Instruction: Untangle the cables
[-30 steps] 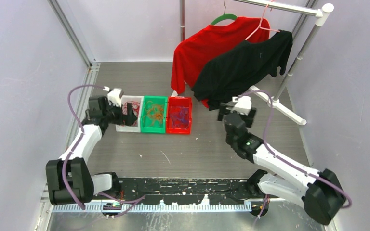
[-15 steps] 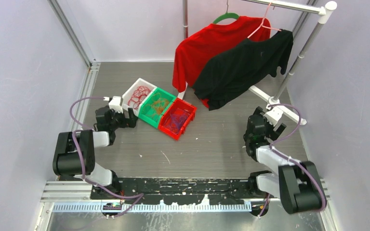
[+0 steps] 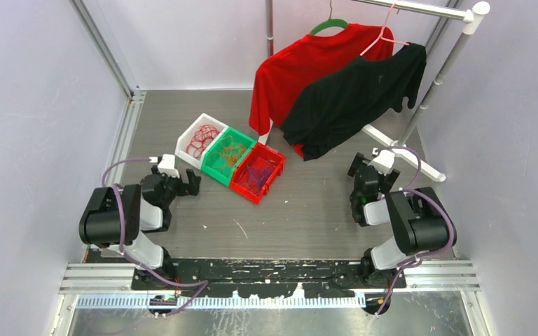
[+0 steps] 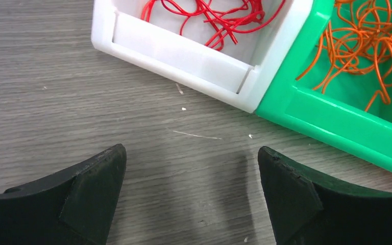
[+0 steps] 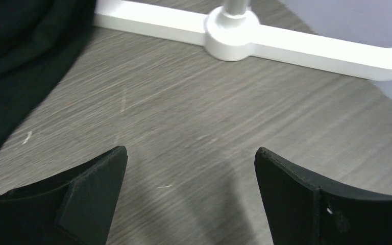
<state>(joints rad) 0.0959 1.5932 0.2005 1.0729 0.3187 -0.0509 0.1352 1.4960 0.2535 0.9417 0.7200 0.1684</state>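
Observation:
Red cables (image 3: 201, 141) lie in a white bin (image 3: 185, 143), orange cables (image 3: 227, 151) in a green bin (image 3: 211, 168), purple cables (image 3: 258, 171) in a red bin (image 3: 246, 191). The three bins stand side by side in a slanted row. My left gripper (image 3: 190, 183) is open and empty, low over the table just left of the bins. Its wrist view shows the red cables (image 4: 219, 15), the orange cables (image 4: 367, 46), and its gripper (image 4: 191, 168) apart from the white bin (image 4: 184, 56). My right gripper (image 3: 366, 170) is open and empty near the rack's foot; in its wrist view (image 5: 191, 168) it holds nothing.
A clothes rack (image 3: 441, 59) at the back right carries a red shirt (image 3: 291, 77) and a black shirt (image 3: 354, 98). Its white foot (image 3: 410, 159) lies on the table by my right gripper, also in the right wrist view (image 5: 235, 25). Purple walls enclose the table.
Both arms have come down toward the table. The bin row now lies slanted instead of square to the table. My left gripper has come down beside the white bin.

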